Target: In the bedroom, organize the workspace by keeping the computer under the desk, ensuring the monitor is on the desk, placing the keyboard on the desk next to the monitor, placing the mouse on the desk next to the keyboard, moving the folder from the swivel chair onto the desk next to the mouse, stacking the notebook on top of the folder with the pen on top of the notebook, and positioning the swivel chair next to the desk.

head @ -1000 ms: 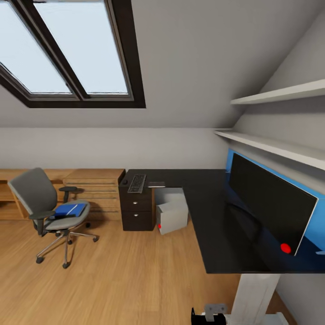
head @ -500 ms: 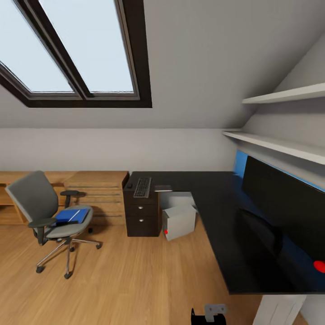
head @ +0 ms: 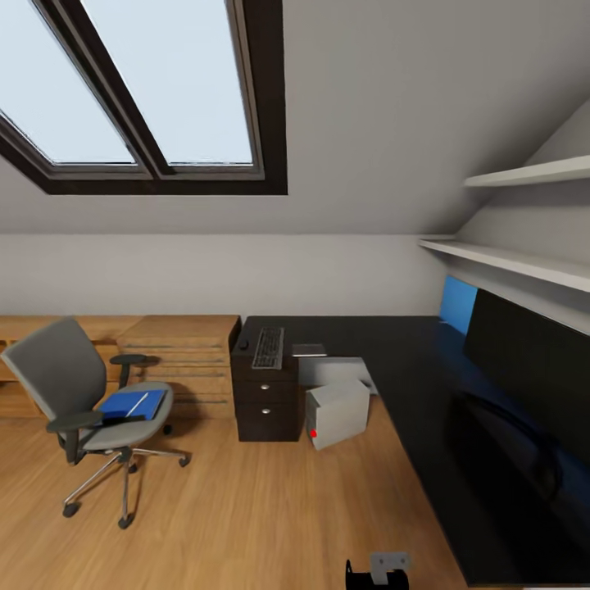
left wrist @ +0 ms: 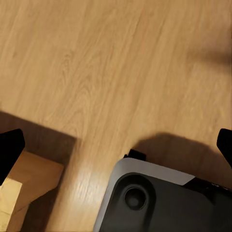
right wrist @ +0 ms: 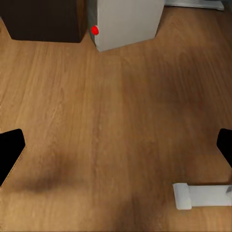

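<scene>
i am looking across an attic bedroom from the robot's head camera. one desk point(head: 385, 344) is running along the right wall, with one monitor point(head: 533, 360) standing on it. one keyboard point(head: 269, 347) is lying at the desk's far end, well apart from the monitor, with a small dark mouse point(head: 243, 346) just beside it. one grey computer point(head: 338, 412) is sitting on the floor partly under the desk. one swivel chair point(head: 86, 401) is standing well apart from the desk, carrying one blue folder point(head: 129, 404) with a white pen point(head: 140, 402) across it. beside the keyboard lies a flat grey thing, maybe the notebook point(head: 308, 350).

i judge most steps are not yet done: keyboard, mouse, folder, notebook, pen and chair all need moving.

both wrist cameras are facing bare wood floor; each claw's fingertips are sitting wide apart at the frame edges, holding nothing.
</scene>
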